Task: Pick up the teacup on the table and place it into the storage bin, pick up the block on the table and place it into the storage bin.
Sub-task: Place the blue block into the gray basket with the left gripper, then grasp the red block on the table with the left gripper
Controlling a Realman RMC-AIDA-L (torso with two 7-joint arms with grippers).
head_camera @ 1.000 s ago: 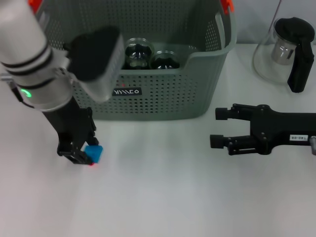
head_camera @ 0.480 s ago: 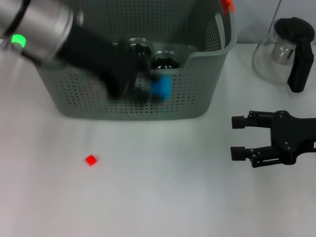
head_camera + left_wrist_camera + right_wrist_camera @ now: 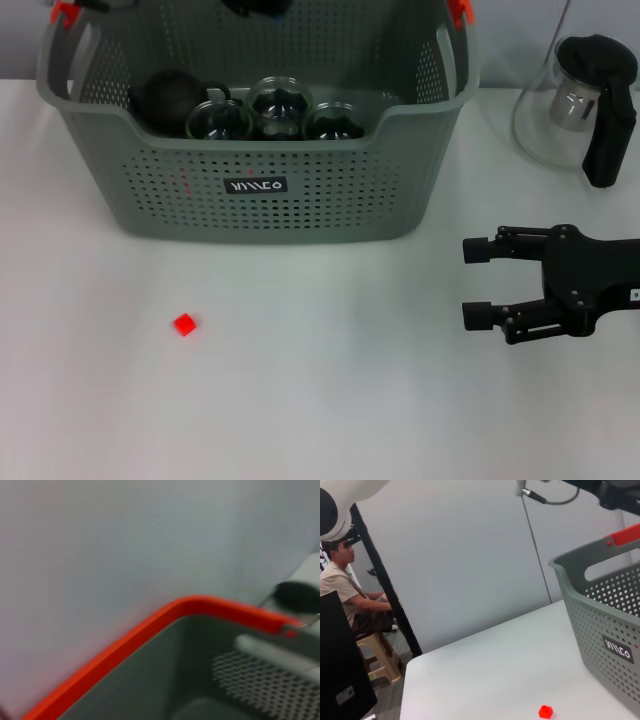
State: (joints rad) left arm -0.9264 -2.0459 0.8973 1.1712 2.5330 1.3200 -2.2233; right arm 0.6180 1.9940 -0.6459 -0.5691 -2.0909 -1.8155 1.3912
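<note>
Left gripper [image 3: 256, 6] barely in view at the very top edge of the head view, over the back of the storage bin [image 3: 330, 205]. It stands about half open; cannot tell what it holds.

Right gripper [image 3: 470, 283] well above the table [image 3: 330, 400] at right centre. Spread wide, nothing between its 2 jaws, well apart from the bin.

Changed within 1 second:
- Blue block gone from the table at lower left, where the left gripper had closed on it.
- Half a second back, carried in a blur across the bin's front wall.
- Now neither on the table nor plainly seen inside the bin; possibly still with the gripper above, but not shown.
- Right gripper drawn back toward the right edge.

Inside the bin: 3 glass teacups [image 3: 281, 103] in a row along the near side, plus 1 dark round object [image 3: 168, 96] at upper left.

Left on the table: 1 small red block [image 3: 184, 324] at lower left, in front of the bin and apart from it; also visible in the right wrist view [image 3: 545, 711].

Judged from this: teacup part done, blue block at or near release, red block possibly next.

Unused: glass pot [image 3: 580, 110] at upper right.
</note>
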